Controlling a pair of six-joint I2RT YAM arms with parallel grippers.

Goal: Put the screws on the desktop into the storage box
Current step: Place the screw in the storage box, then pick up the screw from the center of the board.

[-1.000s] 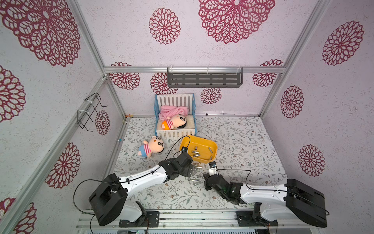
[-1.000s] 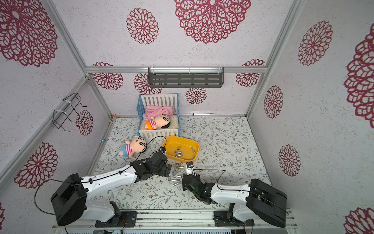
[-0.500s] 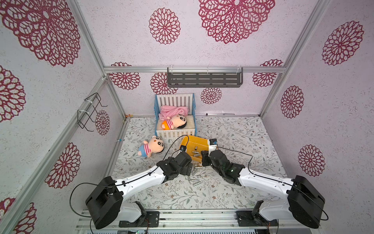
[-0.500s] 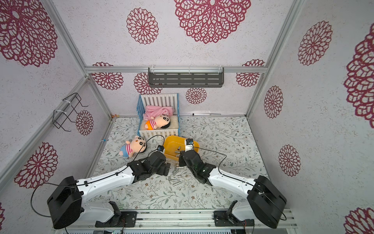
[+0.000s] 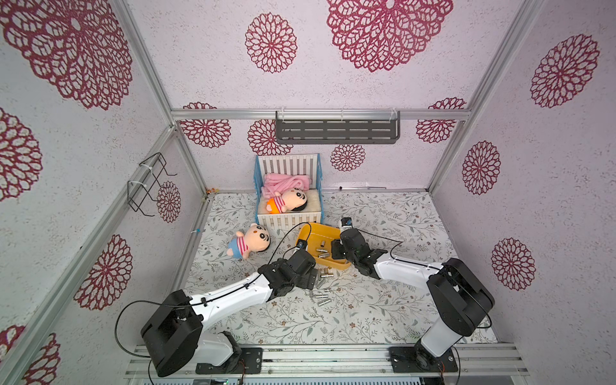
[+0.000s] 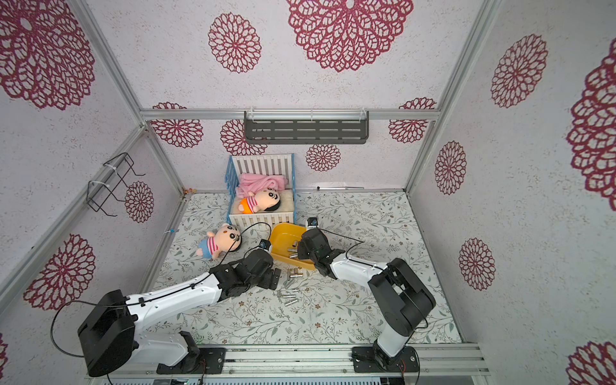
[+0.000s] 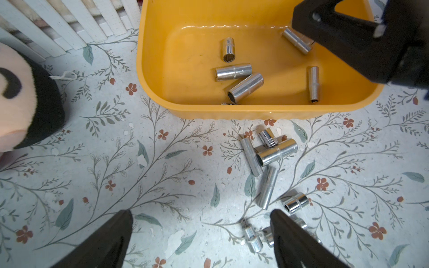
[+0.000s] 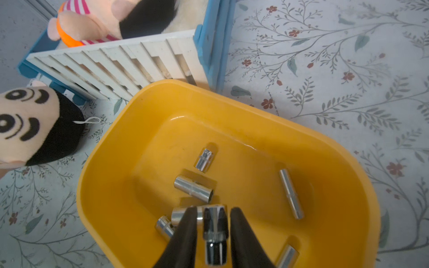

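The right arm has swung away from the screws (image 5: 321, 295) lying on the table (image 5: 366, 310) in front of the storage box (image 5: 310, 238) and reached out over the box. A second ago the right hand (image 8: 213, 210) was down at that loose pile, just in front of the box's near rim. Now it hangs above the box's right end, inside the rim. Its jaws, closed then, have parted a little. One screw (image 8: 214, 232) stands loose between the fingers (image 8: 185, 232), above the box floor.

Yellow storage box (image 7: 255, 111), shiny silver screws (image 7: 277, 152), white vine-printed desktop (image 7: 162, 197), crimson-rosette walls (image 5: 533, 206)
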